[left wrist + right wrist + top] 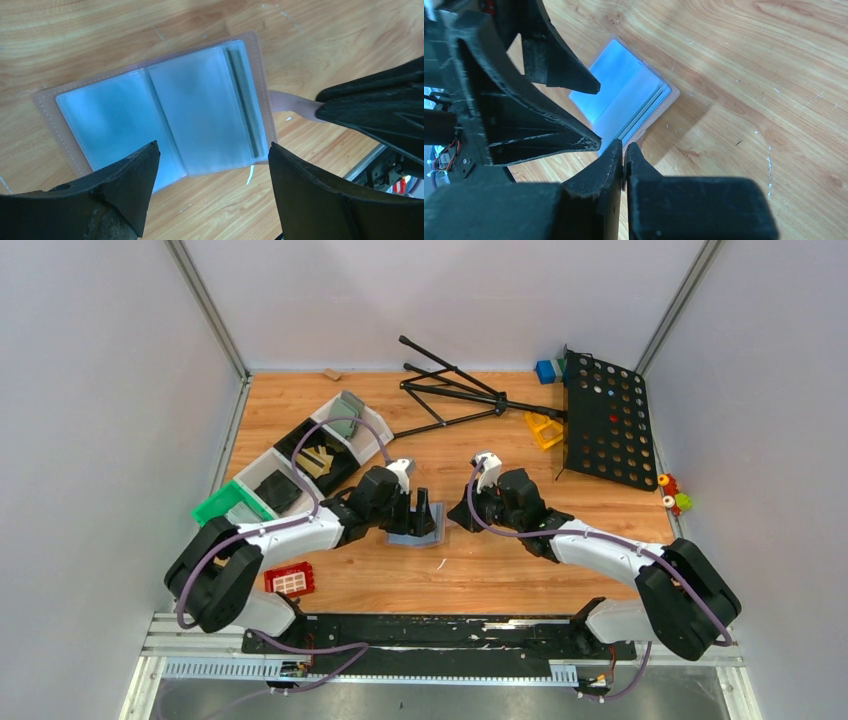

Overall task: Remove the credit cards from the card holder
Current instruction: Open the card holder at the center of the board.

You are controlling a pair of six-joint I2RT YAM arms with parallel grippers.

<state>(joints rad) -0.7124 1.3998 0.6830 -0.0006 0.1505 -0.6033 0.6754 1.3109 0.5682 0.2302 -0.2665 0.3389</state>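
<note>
The left arm (290, 535) is stretched from the near-left corner of the tabletop (500, 570) toward its middle, with the wrist bent downward. The left gripper (212, 150) is held above the card holder (165, 110). Its jaws are spread wide, one finger over each side of the holder's lower edge in the wrist view, and nothing is gripped between them. The right arm (600, 550) is reached in from the near-right corner in mirrored fashion. The right gripper (624, 152) is lowered close to the wood with its jaws pressed together. In the left wrist view the holder's salmon strap (292, 102) is seen running straight into those closed tips, so the strap appears to be pinched.

The card holder is laid flat and opened like a book near the middle of the tabletop, somewhat closer to the near edge than to the far one. Its frosted blue sleeves are turned upward, framed by a salmon border. Its long axis is set roughly parallel to the near edge, and the strap is pointed toward the right edge. Whether credit cards are lodged in the sleeves cannot be told.

Bare wood is left between the holder and the near edge, and more toward the right edge. A row of trays (300, 465) is ranged along the left edge, with a red block (290, 580) near the near-left corner. A folded black tripod (455, 390) is found by the far edge, and a black perforated board (605, 420) at the far-right corner.
</note>
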